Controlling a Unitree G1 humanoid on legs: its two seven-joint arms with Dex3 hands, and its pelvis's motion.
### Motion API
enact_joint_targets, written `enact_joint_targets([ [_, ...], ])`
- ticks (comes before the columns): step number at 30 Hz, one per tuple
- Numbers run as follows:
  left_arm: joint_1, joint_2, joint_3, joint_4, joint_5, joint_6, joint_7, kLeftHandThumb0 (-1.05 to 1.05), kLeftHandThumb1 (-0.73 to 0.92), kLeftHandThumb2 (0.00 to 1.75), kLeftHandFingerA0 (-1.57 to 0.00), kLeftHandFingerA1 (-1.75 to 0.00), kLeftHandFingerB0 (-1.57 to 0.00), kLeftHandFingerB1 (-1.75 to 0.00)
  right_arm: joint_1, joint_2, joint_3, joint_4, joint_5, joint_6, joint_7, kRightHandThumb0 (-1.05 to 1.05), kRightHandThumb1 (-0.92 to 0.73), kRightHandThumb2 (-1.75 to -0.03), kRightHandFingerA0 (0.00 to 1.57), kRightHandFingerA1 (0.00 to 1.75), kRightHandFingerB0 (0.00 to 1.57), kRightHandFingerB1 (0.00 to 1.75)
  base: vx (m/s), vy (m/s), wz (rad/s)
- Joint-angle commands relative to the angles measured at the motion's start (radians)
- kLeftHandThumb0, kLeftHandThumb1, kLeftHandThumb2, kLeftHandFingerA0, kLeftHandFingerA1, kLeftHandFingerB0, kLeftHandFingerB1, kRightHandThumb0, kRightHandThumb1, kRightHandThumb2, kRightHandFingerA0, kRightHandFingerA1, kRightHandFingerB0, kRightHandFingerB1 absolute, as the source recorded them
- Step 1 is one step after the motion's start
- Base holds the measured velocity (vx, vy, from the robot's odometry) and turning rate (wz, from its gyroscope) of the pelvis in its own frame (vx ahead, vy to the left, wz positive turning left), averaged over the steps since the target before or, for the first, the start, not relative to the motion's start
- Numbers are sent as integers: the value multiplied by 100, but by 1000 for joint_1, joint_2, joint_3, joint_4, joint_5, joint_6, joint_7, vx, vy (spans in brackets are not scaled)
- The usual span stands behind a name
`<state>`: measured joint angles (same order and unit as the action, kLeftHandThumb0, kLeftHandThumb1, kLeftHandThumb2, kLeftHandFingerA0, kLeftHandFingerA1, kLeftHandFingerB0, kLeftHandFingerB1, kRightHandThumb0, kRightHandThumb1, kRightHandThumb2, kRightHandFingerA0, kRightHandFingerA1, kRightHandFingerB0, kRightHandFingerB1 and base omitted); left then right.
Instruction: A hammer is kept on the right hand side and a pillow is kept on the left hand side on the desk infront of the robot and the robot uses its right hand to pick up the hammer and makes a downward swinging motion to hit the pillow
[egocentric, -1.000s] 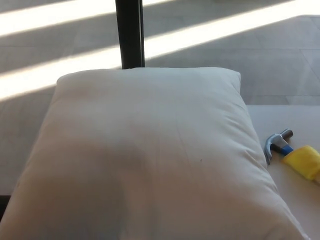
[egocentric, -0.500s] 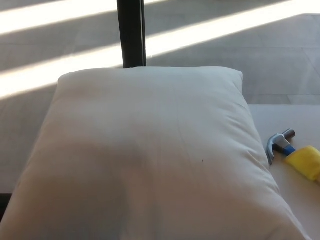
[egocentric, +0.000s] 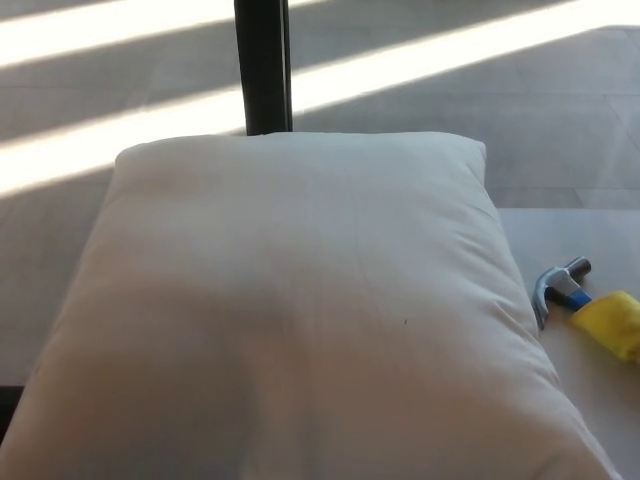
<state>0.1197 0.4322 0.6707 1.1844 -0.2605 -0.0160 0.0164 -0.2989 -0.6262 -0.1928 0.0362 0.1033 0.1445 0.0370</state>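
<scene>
- Nothing among the things has moved over the last second; only the view has drifted slightly.
- The white pillow (egocentric: 300, 310) fills the tabletop (egocentric: 590, 400) on the left.
- The claw hammer (egocentric: 575, 297), yellow-handled, lies just beside its right edge, untouched.
- Neither hand shows, so I cannot tell the state of the fingers; the pick-up looks not yet begun.

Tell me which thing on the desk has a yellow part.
The hammer, at the right edge: its grip is yellow, with a blue neck and a metal head. The pillow beside it is plain white.
</scene>
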Motion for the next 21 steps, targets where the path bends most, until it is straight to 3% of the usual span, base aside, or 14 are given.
enact_joint_targets([
  [1,15,15,-14,-8,-22,16,-31,-53,59,58,-74,-64,-58,-60,-54,-82,172,51,-228,72,52,-78,-51,-94,0,30,9,36,0,0,0],
  [9,16,17,-8,-3,-35,13,-38,-53,61,58,-73,-65,-62,-61,-151,-60,222,207,-225,92,51,-77,-52,-90,3,29,13,39,0,0,0],
  [10,17,19,-11,-2,-35,13,-40,-53,61,58,-74,-65,-63,-63,-163,-59,224,225,-226,96,55,-75,-68,-61,0,35,19,27,0,0,0],
  [14,18,23,-12,14,-44,7,-50,-55,61,58,-71,-62,-61,-60,-198,-52,234,281,-244,82,59,-75,-68,-61,3,36,23,28,0,0,0],
  [15,16,27,-14,20,-45,9,-55,-54,59,59,-70,-62,-60,-59,-205,-47,237,289,-248,73,62,-76,-53,-89,3,36,14,42,0,0,0],
  [17,14,34,-24,28,-37,3,-53,-50,60,58,-75,-57,-66,-49,-212,-31,244,299,-254,60,62,-83,-55,-89,5,34,20,43,0,0,0],
  [21,21,32,-29,31,-41,-14,-63,-51,60,58,-74,-57,-69,-50,-235,-5,266,329,-275,53,62,-76,-52,-88,3,36,22,45,0,0,0],
])
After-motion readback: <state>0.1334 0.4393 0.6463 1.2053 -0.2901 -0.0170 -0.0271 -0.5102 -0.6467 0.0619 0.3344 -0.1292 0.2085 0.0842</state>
